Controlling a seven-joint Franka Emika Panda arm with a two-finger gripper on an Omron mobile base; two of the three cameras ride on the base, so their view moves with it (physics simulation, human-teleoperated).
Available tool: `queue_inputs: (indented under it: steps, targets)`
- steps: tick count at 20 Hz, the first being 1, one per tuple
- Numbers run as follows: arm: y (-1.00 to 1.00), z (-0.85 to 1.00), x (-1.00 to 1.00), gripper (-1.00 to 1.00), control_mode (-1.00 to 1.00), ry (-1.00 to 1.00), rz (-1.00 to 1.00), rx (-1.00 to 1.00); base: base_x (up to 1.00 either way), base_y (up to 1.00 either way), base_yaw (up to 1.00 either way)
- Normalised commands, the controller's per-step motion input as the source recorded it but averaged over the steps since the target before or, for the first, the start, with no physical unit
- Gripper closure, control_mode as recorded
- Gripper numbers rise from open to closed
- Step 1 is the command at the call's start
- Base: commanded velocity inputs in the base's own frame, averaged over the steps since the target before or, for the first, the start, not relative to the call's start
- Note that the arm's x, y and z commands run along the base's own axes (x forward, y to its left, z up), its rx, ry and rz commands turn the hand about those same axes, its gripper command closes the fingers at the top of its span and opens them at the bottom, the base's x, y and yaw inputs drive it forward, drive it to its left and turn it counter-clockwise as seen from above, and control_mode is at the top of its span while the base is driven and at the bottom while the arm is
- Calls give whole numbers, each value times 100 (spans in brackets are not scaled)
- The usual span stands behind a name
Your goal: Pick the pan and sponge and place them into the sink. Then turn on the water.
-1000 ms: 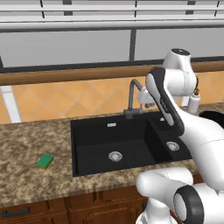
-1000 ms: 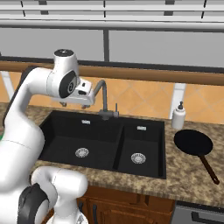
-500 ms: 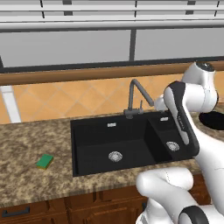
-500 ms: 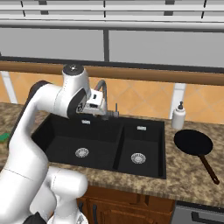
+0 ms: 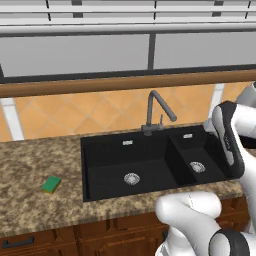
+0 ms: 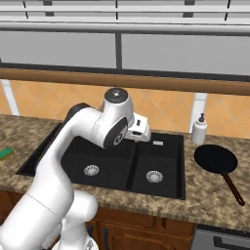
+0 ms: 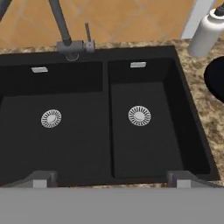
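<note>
The black pan (image 6: 215,158) lies on the counter right of the sink (image 6: 168,146), its wooden handle (image 6: 234,188) pointing toward the front edge. Its rim (image 7: 217,78) shows at the right of the hand view. The green-and-yellow sponge (image 5: 51,184) sits on the counter left of the sink (image 5: 105,150). My gripper (image 7: 111,181) is open, with nothing between its fingertips (image 7: 42,179). It looks down over both basins of the sink (image 7: 148,87), nearer the smaller one. No water runs from the faucet (image 5: 156,111).
A white soap bottle (image 6: 198,129) stands at the back of the counter between the sink and the pan, and also appears as the soap bottle (image 7: 207,31) in the hand view. A tiled wall and a window ledge lie behind the counter.
My arm has swung right, from beside the faucet over the larger basin toward the smaller basin. Pan and sponge have not moved.
</note>
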Motion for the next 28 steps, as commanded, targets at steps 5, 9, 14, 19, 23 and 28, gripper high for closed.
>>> queue_inputs:
  steps: [5,9,14,19,23,28]
  targets:
    - [-100,-23,-1,-100,-100,7,-10,-6,0,0,0]
    - [-100,-26,0,-100,-100,13,-9,-2,0,0,0]
    - [-100,-28,0,-100,-100,8,-1,-3,0,0,0]
    - [-100,-26,0,-100,-100,0,0,-2,0,0,0]
    - [-92,-35,1,-100,-100,1,2,-4,0,0,0]
    - [-74,-34,9,-100,-100,0,12,-5,0,0,0]
